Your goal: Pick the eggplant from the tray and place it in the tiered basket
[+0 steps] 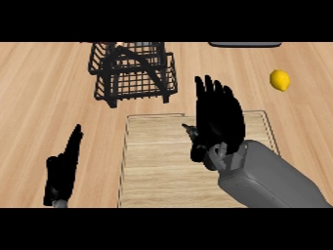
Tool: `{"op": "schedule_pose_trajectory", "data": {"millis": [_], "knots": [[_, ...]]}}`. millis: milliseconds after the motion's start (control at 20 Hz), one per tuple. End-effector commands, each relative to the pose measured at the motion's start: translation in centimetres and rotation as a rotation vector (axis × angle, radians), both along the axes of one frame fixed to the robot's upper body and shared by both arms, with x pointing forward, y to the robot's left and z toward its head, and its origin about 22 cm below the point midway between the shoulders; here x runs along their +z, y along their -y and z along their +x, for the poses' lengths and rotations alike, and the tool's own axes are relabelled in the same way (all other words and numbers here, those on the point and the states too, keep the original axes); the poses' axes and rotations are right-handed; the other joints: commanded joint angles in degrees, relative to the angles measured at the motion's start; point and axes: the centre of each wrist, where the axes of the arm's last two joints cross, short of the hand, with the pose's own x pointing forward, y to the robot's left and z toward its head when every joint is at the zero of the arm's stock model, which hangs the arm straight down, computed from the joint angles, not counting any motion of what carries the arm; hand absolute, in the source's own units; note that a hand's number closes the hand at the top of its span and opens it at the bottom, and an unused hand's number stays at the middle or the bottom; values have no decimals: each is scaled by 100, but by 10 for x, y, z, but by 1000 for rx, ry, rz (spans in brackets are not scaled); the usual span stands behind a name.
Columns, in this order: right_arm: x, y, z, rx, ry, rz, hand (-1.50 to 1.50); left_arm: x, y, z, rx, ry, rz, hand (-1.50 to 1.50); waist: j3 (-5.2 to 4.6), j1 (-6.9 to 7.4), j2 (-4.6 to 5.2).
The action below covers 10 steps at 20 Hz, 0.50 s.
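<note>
Light wood-grain worktop [32, 97] fills the head view, its boards running near to far.

1. Tiered basket [135, 82]: black wire, standing on the far part of the worktop, left of centre. Two tiers show, the upper one set slightly farther and to the left of the lower one.
2. Tray [158, 168]: pale wood, rectangular, with a thin raised rim. It lies near centre, just on the near side of the tiered basket and apart from it. Its long axis runs near to far.
3. Right hand [218, 119]: positioned over the far right part of the tray. The fingers [211, 90] are straight and slightly spread, pointing to the far side; they are released, not clenched. The grey forearm [270, 180] enters from the lower right and covers the tray's near right corner.
4. Eggplant: it cannot be made out. The right hand hides the part of the tray beneath it, and the dark shapes at the hand's left edge cannot be told from the hand itself. Its long axis and heading cannot be told.
5. Left hand [62, 171]: resting at the near left, off the tray, fingers straight and pointing far, holding nothing.
6. Lemon [280, 80]: yellow, on the bare worktop at far right, well apart from the tray and tiered basket.
7. Dark flat object [244, 44]: at the far edge, right of centre, only partly in view.
</note>
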Motion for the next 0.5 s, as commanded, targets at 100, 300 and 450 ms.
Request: {"op": "schedule_pose_trajectory", "data": {"millis": [100,300,450], "knots": [[-25,-19,11,-174,-171,-268,-150,-2,-2,-2,-7,-9,0,0,-21,8,16],[-31,-33,3,-192,-204,-283,-150,-6,-3,-12,-7,-19,-9,0,-19,-31,-15],[-32,-40,15,-202,-224,-274,-150,1,14,-9,8,-26,-12,0,-9,10,0]]}}
